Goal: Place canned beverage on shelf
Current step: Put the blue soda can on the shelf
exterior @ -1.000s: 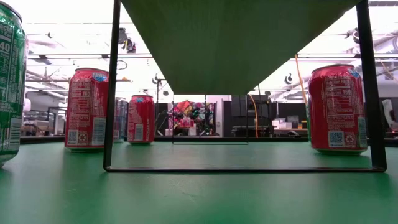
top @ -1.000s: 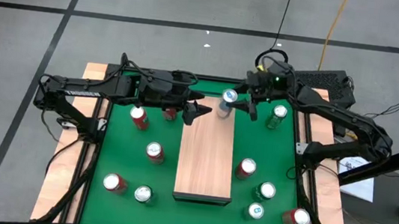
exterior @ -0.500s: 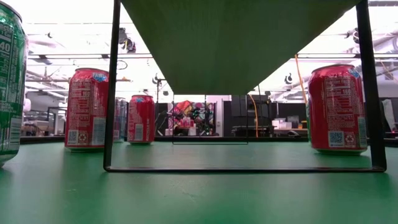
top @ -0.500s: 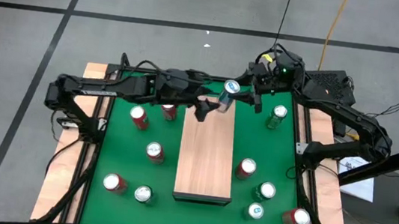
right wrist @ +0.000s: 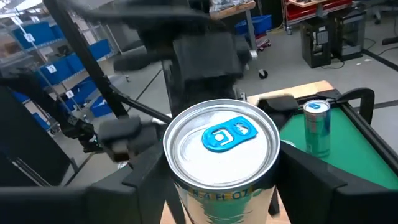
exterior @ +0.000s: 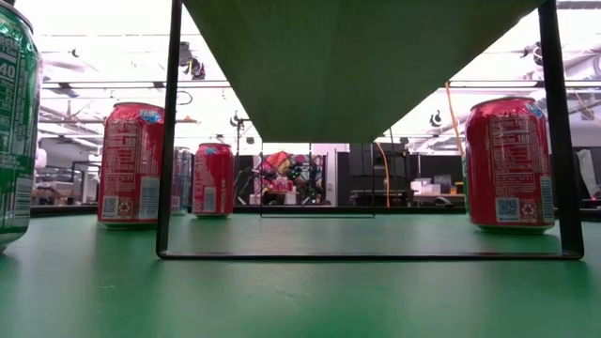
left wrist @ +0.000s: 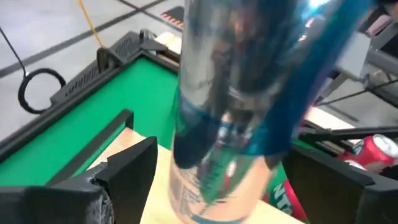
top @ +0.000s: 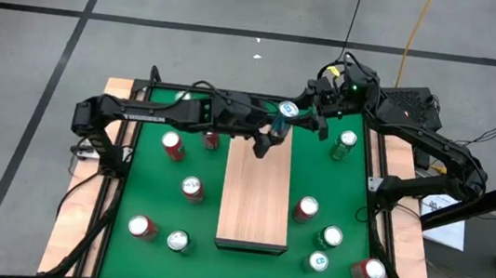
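A silver-and-blue can (top: 284, 115) is over the far end of the pale wooden shelf (top: 256, 201), with my right gripper (top: 294, 116) shut on it. The right wrist view looks down on the can's top, with its blue tab (right wrist: 221, 138). My left gripper (top: 268, 141) is open and comes from the table's left. In the left wrist view its fingers (left wrist: 127, 177) stand on either side of the can's lower body (left wrist: 236, 124), apart from it. The low view shows only the shelf's underside (exterior: 357, 66), no gripper. My right gripper pinches the can's side wall just below the top rim (right wrist: 177, 186) between its two fingers. The fingers come about level from the table's far right. The can stands roughly upright in the hold. Its base shows low in the left wrist view, but whether it is clear of the shelf I cannot tell.
Red cans (top: 172, 145) (top: 306, 207) and green cans (top: 346, 141) (top: 178, 241) stand scattered on the green table on both sides of the shelf. One red can (top: 211, 138) is partly under my left arm. The shelf's near and middle top is bare wood.
My left gripper has gone toward the table's right edge and down, from beside the shelf's far left corner to the can, and has stayed open. My right gripper has risen a little with the can.
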